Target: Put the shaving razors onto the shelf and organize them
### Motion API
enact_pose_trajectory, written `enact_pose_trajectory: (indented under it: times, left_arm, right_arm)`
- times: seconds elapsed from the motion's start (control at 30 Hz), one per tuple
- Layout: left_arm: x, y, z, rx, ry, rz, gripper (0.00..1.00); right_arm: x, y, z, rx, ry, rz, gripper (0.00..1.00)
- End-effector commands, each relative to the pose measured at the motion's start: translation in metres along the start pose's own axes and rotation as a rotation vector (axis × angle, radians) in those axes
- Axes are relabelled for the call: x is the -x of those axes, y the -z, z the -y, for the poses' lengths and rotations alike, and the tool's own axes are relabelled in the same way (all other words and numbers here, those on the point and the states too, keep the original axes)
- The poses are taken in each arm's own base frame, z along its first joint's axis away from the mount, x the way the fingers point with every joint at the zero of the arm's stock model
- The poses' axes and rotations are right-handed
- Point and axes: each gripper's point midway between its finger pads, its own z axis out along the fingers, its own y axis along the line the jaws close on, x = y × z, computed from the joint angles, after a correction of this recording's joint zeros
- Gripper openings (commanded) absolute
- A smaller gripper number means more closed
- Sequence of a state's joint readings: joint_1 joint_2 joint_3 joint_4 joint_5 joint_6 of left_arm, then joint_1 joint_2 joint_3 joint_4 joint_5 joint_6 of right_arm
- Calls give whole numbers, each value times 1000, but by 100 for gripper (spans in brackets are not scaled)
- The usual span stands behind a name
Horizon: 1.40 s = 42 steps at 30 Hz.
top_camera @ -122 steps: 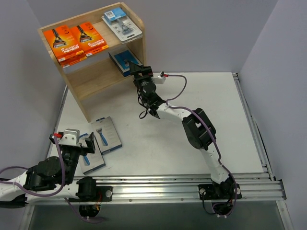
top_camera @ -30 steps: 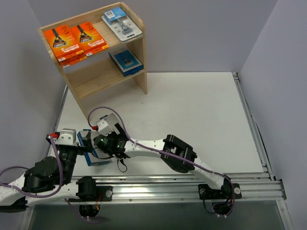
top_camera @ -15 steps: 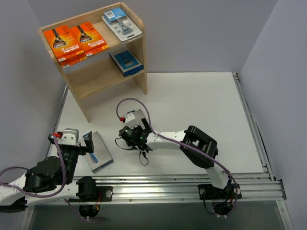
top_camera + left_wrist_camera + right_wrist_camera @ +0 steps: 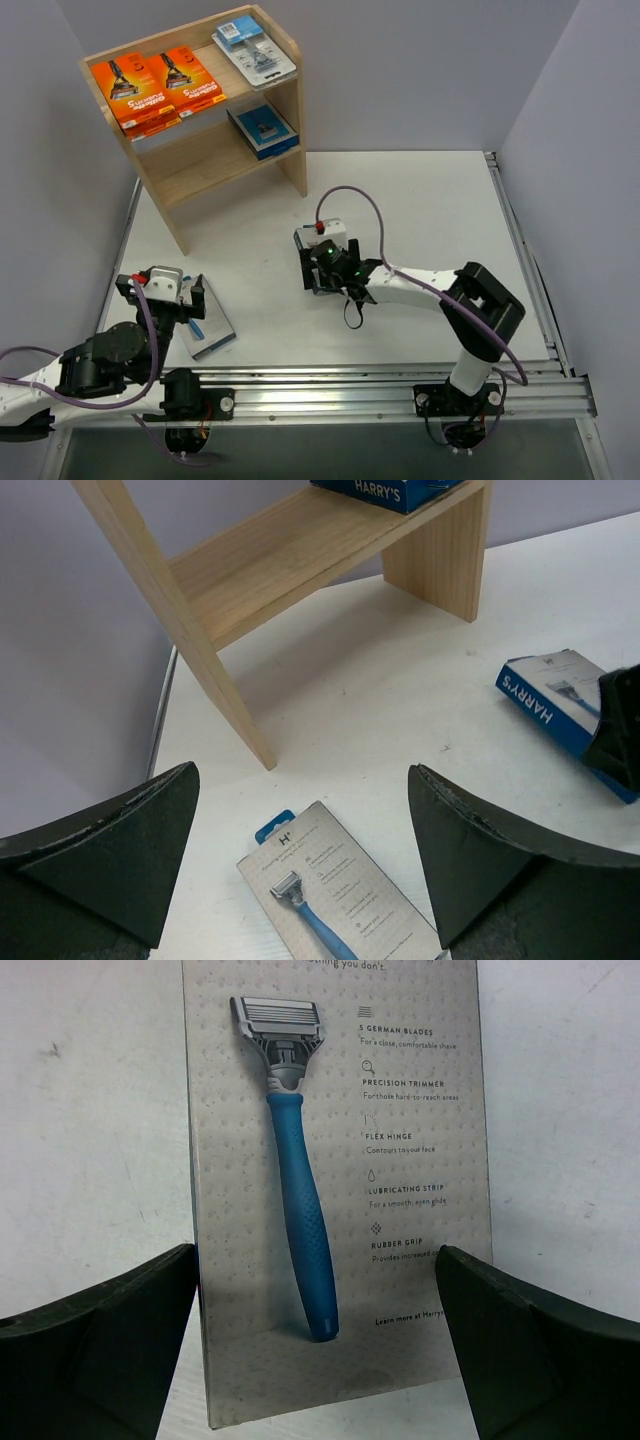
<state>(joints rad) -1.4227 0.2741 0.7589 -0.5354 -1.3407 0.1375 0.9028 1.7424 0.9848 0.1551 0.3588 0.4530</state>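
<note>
Near the middle of the white table [image 4: 430, 200], the right gripper [image 4: 315, 1260] has a blue Harry's razor box with a grey side picturing a blue-handled razor [image 4: 330, 1160] between its fingers. They stand spread wide and meet the pack's two long edges. I judge that a grip across the width, chosen so the pack stays flat and can slide face up onto a tier. Far left, the left gripper [image 4: 302, 772] hovers with fingers wide apart and nothing in them above a second pack [image 4: 335, 895] lying grey side up on the table, pointing level and not reaching for it. On the light wooden two-tier shelf [image 4: 195, 160], two bright orange boxes [image 4: 160, 85] and a clear blister pack [image 4: 255, 50] fill the top, sorted by kind. A dark blue box [image 4: 263, 130] sits on the lower tier, where these packs likely belong.
</note>
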Motion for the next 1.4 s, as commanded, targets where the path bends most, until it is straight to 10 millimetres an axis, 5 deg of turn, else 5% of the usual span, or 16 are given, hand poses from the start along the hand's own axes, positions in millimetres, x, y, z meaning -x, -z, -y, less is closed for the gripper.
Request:
enact_pose_trajectory:
  times: [0.0,0.03,0.13,0.47,1.07,1.37]
  left_arm:
    - [18,0,2,-21,41,12,94]
    - [19,-1,3,-21,41,11,94]
    - [22,-1,6,-26,43,9,94]
    - [39,-6,29,-63,44,35,94]
    - [49,-15,75,-129,-26,49,94]
    - [51,-21,94,-153,-50,45,94]
  right_arm:
    - [1,4,15,135,-242,-37,97]
    - [-4,5,39,124,-300,-37,96]
    - [-6,9,63,152,-389,-23,96]
    - [-7,27,112,382,-785,82,96]
    - [-32,48,157,400,-956,80,100]
    - [-35,55,156,434,-959,52,100]
